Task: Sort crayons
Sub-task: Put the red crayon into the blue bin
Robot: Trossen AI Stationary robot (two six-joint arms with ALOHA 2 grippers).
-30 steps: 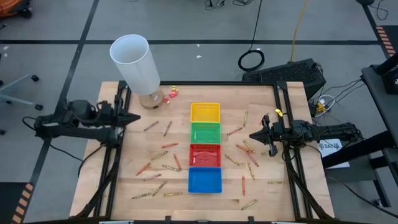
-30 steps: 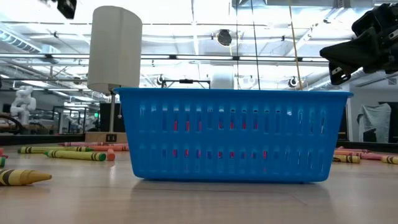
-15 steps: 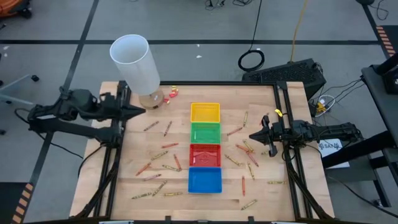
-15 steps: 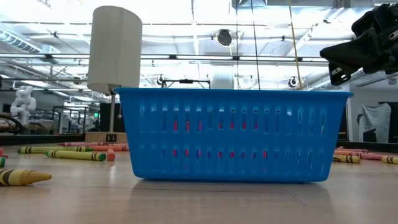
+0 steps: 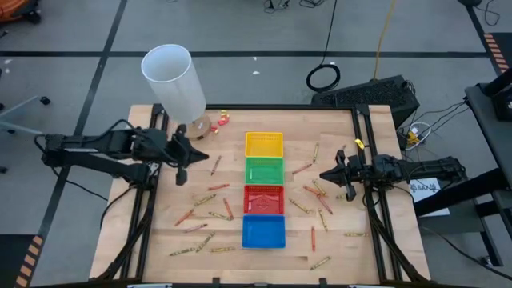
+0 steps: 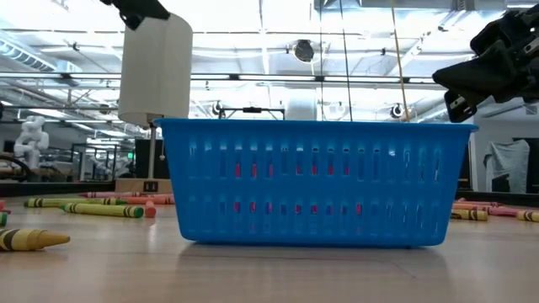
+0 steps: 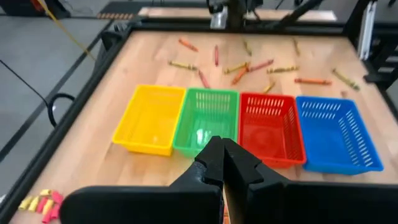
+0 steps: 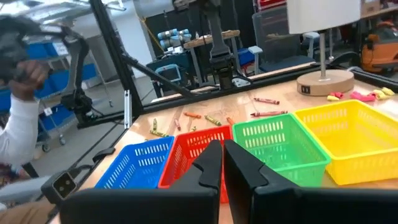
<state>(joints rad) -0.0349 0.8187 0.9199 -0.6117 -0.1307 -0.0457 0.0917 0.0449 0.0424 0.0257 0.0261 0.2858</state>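
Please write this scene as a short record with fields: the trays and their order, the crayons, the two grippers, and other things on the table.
trays: four in a row at the table's middle, from far end to near end: yellow tray, green tray, red tray, blue tray
tray contents: all four look empty
crayons: loose crayons lie scattered on the wood on both sides of the trays
left gripper: shut, holds nothing, above the table left of the trays
right gripper: shut, holds nothing, right of the trays
other: white cylinder on a round base, far left corner
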